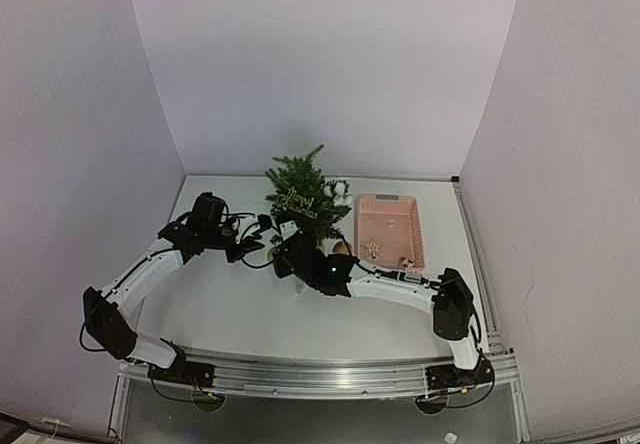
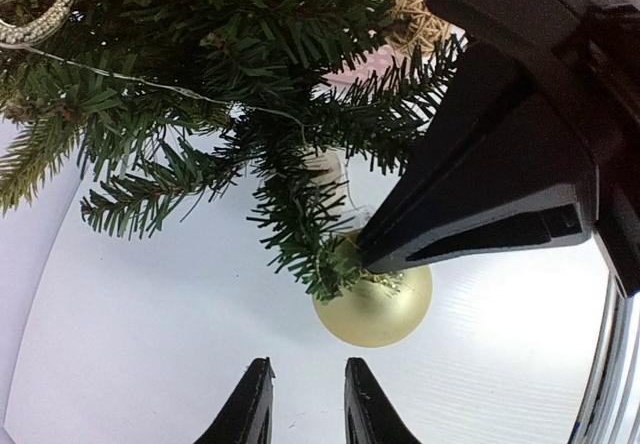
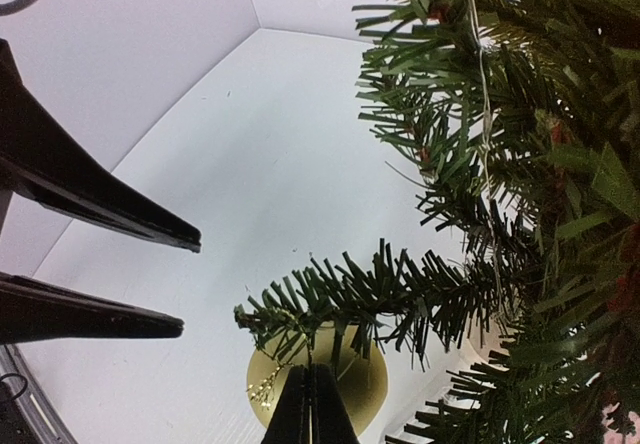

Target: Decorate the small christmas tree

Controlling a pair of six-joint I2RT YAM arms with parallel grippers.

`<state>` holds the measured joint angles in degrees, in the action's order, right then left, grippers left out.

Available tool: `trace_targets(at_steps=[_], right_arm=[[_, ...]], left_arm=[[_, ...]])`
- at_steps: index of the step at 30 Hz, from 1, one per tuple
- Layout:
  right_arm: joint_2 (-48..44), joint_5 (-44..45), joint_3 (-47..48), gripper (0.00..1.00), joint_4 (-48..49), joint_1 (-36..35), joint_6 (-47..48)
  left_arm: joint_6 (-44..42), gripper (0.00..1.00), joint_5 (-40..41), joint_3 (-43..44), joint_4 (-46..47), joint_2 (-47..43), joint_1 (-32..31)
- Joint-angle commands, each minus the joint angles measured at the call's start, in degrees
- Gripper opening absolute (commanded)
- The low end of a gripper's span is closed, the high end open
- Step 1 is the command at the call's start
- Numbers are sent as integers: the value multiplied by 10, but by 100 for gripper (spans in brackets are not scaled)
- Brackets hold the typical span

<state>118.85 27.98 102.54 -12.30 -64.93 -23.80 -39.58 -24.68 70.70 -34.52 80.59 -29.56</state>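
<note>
The small christmas tree [image 1: 303,196] stands at the back middle of the worktop [image 1: 230,304], just left of a pink basket [image 1: 390,226]. It carries a gilt script sign [image 1: 298,200] and a thin wire light string [image 2: 150,86] across its needles. Under one of its low near branches [image 3: 350,299] hangs a gold bauble [image 2: 375,314], its cap right at the branch tip.

The right tool [image 3: 310,389] has its fingers pressed together with no gap, pinching the bauble at its top, where a bit of gold cord [image 3: 265,389] shows beside them. From the left wrist view its dark tip meets the bauble's cap among the needles. The left tool [image 2: 307,364] is just beside it, pointed at the bauble, fingers parted a modest way and holding nothing.

The step in hand looks like hanging this bauble on the low branch. Whether the loop is over the twig cannot be told, as needles hide it. The next move probably calls for seating the loop well back from the tip before the right tool lets go. The left tool could steady the springy branch, and the right tool should draw away slowly so the bauble does not slide off
</note>
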Motion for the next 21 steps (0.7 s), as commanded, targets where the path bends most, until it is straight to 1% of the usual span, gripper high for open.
trace_targets(at_steps=[1, 8, 21], right_arm=[[9, 8, 20, 0, -22, -2, 8], [16, 10, 22, 0, -22, -2, 13], [44, 2, 42, 0, -18, -1, 12]], left_arm=[[-2, 26, -18, 12, 2, -30, 10], [20, 27, -36, 9, 5, -27, 14], [36, 27, -38, -1, 21, -25, 14]])
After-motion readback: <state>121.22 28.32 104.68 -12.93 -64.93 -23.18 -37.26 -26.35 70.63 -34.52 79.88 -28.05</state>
